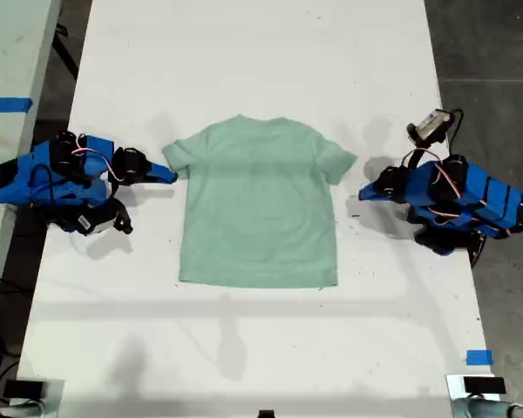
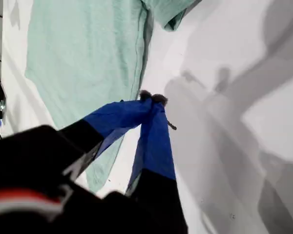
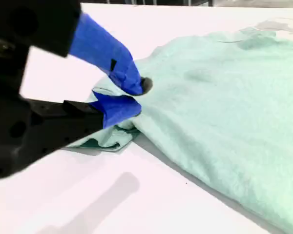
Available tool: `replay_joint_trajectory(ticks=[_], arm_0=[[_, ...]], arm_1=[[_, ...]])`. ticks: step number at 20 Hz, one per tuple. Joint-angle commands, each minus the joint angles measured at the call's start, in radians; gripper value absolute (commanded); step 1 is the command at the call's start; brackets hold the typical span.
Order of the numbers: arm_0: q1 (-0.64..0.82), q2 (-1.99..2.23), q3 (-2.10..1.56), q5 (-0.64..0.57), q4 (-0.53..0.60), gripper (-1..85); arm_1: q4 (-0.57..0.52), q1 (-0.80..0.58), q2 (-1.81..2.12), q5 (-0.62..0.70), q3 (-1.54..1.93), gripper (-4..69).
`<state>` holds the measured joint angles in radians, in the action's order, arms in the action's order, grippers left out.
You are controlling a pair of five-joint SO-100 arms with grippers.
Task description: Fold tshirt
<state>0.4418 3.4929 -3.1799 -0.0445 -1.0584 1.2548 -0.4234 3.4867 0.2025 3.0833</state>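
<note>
Two pincers flank the flat tshirt [image 1: 260, 207]: second pincer [image 3: 132, 95] nips a sleeve, first pincer [image 2: 151, 100] closed, empty beside the hem; folding starts, lift sleeve inward next

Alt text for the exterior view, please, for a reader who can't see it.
A pale green t-shirt lies flat and unfolded on a white table, seen from above. A blue robot arm sits at each side, one gripper touching a sleeve at the view's left, the other just short of the shirt at the right.

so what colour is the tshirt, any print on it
The soft short-sleeved cloth tshirt is plain pale mint green, no print visible; clearest in the exterior view.
</note>
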Motion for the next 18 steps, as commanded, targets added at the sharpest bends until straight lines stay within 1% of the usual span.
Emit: replay_joint_trajectory(ticks=[1, 2, 5, 8, 10, 11, 13, 14, 16, 17, 18], arm_0=[[-0.037, 0.107, 0.021, 0.072, 0.046, 0.1], [-0.038, 0.107, 0.043, 0.094, 0.04, 0.1], [-0.031, 0.044, 0.114, 0.092, 0.046, 0.1], [-0.032, -0.187, 0.301, 0.081, 0.012, 0.1], [-0.018, -0.376, 0.476, 0.028, -0.037, 0.1], [-0.002, -0.48, 0.578, -0.012, -0.08, 0.1], [0.043, -0.713, 0.834, -0.107, -0.23, 0.1], [0.074, -0.821, 0.969, -0.153, -0.325, 0.1], [0.143, -0.959, 1.173, -0.256, -0.46, 0.1], [0.179, -1.026, 1.259, -0.316, -0.529, 0.1], [0.225, -1.095, 1.328, -0.368, -0.6, 0.1]], arm_1=[[0.006, 0.04, 0.005, 0.015, -0.077, -0.3], [0.032, 0.044, 0.005, 0.031, -0.129, -0.2], [0.087, 0.035, -0.081, 0.089, -0.302, -0.2], [0.087, 0.025, -0.379, 0.149, -0.526, -0.2], [0.1, 0.002, -0.549, 0.218, -0.678, -0.2], [0.123, -0.012, -0.627, 0.253, -0.756, -0.2], [0.21, -0.054, -0.79, 0.33, -0.931, -0.2], [0.265, -0.081, -0.867, 0.373, -1.022, -0.1], [0.359, -0.144, -0.991, 0.463, -1.183, -0.1], [0.396, -0.172, -1.046, 0.508, -1.252, -0.1], [0.408, -0.193, -1.095, 0.551, -1.301, -0.1]])
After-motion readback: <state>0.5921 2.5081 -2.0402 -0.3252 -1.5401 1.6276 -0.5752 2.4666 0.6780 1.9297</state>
